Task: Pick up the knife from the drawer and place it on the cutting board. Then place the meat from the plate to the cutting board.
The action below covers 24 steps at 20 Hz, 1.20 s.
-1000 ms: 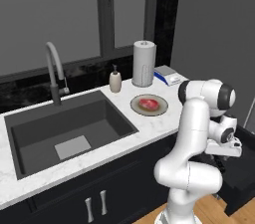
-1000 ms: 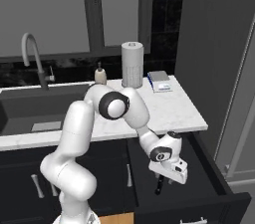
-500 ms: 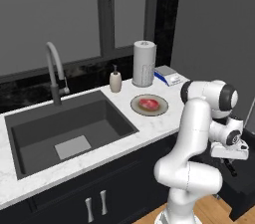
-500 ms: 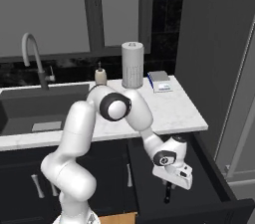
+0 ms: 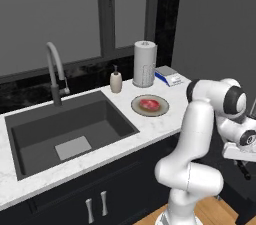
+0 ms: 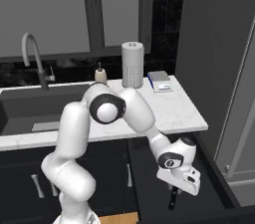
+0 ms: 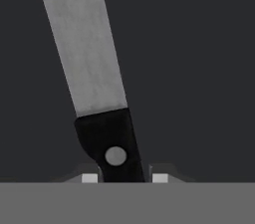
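Observation:
In the hand view the knife (image 7: 84, 44) lies on the dark drawer floor, its silver blade pointing away and its black handle between my fingertips. My gripper (image 7: 124, 178) is shut on that handle. From the right base view, the gripper (image 6: 174, 194) reaches down into the open drawer (image 6: 211, 166) with the knife (image 6: 172, 203) dark beneath it. The gripper (image 5: 245, 168) hangs low at the right edge of the left base view. The red meat (image 5: 149, 103) rests on the beige plate (image 5: 137, 110) on the counter. The cutting board is out of view.
A dark sink (image 5: 30, 134) with a curved faucet (image 5: 55, 69) takes up the counter's left. A soap bottle (image 5: 116, 80), a paper towel roll (image 5: 144, 64) and a small blue-white box (image 5: 167, 75) stand behind the plate. A tall dark cabinet rises right of the drawer.
My hand has moved outward with the drawer and its fingers have closed in around the knife handle.

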{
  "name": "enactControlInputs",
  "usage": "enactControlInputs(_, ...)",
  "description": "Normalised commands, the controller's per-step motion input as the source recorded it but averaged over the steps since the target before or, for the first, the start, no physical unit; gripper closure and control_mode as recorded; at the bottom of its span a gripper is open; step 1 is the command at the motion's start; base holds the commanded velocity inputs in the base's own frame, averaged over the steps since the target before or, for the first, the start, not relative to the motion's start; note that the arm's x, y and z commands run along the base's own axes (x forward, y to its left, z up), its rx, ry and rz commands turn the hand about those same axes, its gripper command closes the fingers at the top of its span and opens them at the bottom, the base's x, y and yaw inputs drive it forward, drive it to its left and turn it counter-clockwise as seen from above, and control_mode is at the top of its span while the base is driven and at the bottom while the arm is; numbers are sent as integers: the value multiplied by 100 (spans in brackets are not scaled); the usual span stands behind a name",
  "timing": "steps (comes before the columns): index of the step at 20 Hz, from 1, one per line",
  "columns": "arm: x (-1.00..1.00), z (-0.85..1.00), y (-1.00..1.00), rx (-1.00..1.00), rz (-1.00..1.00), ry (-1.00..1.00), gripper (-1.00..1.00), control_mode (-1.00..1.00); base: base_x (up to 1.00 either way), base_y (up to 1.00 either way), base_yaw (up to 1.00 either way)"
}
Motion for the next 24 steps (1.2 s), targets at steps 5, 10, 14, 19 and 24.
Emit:
enactControlInputs(5, -59, 100, 2, 0, -6, 5, 100, -100, 0, 0, 0)
enactControlInputs(10, -21, 100, 40, -1, -1, 1, 100, -100, 0, 0, 0)
enactControlInputs(14, 0, 100, 51, -3, 0, 0, 100, -100, 0, 0, 0)
enactControlInputs(19, 0, 100, 57, -4, 0, 0, 100, -100, 0, 0, 0)
enactControlInputs(24, 2, 92, 85, -7, 0, 0, 100, -100, 0, 0, 0)
